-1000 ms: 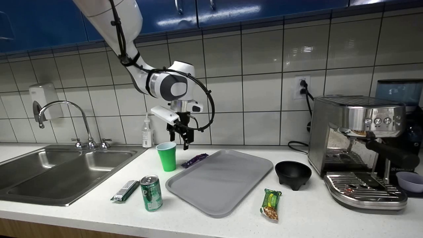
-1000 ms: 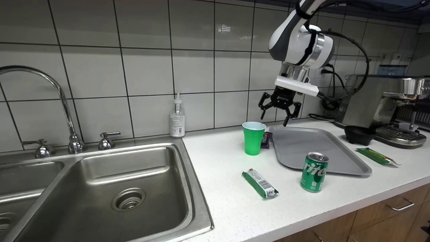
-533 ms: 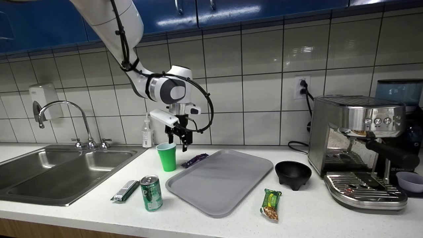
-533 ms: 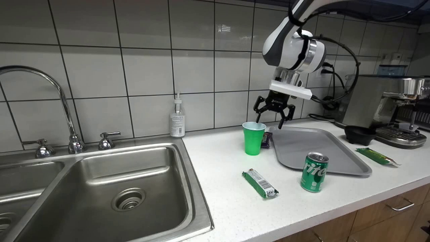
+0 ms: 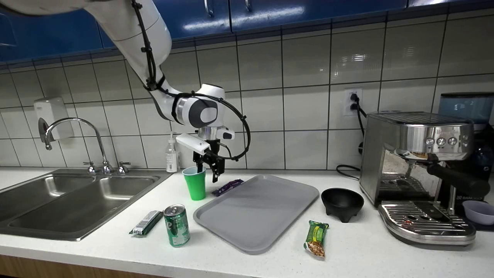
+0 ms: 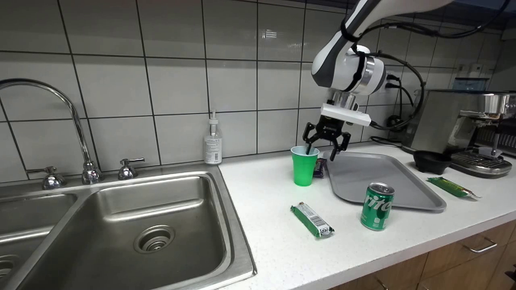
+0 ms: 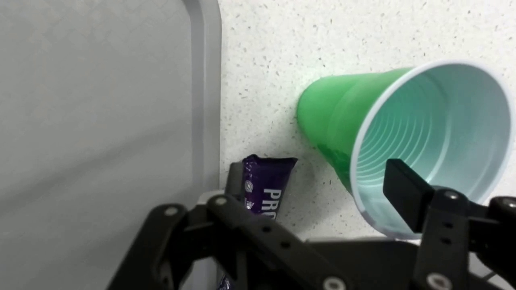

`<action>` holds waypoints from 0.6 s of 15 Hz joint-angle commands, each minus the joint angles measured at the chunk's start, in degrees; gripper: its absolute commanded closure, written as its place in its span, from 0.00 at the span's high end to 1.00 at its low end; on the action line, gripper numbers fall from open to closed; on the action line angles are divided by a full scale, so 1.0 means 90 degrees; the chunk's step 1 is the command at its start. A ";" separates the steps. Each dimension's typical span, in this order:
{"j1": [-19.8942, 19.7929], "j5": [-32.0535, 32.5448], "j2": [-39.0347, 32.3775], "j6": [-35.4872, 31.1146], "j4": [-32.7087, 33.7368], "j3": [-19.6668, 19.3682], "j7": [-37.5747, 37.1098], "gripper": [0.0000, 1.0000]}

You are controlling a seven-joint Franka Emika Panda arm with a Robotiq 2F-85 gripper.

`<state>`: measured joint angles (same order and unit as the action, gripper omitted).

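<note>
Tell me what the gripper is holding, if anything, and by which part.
Nothing is held: the gripper stands open, one finger inside the green cup, the other outside.

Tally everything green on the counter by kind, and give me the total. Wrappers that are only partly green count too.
Cup: 1
Can: 1
Wrapped bars: 2
Total: 4, leaving out the purple bar.
</note>
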<state>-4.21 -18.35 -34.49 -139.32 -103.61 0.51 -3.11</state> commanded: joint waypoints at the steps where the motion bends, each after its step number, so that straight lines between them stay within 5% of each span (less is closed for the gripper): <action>1: -0.0099 0.0065 -0.0119 0.0130 0.0232 0.0119 0.0169 0.58; 9: -0.0121 0.0030 -0.0221 0.0125 0.0334 0.0177 0.0260 0.00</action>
<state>-4.21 -18.35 -35.64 -139.32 -102.52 0.98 -2.09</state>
